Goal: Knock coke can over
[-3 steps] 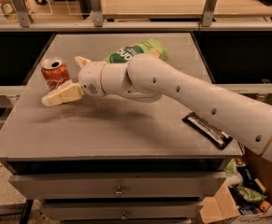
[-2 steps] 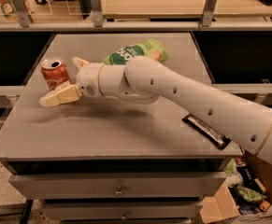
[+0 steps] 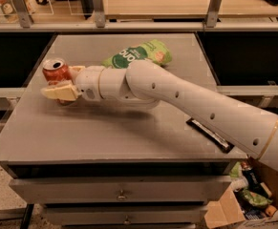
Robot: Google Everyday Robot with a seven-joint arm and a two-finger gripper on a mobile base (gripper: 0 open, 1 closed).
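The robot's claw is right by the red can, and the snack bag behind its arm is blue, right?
Not quite: the snack bag is green, as the camera view shows. The claw is right by the red can.

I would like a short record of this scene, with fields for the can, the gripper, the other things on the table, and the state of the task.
coke can: upright, near the left edge of the grey table
gripper: at the can, open; one finger lies in front of the can, the other beside it on the far side
contact with can: cannot tell
green snack pouch: lying flat, behind the arm
black flat object: near the table's front right corner
task state: can not yet knocked over
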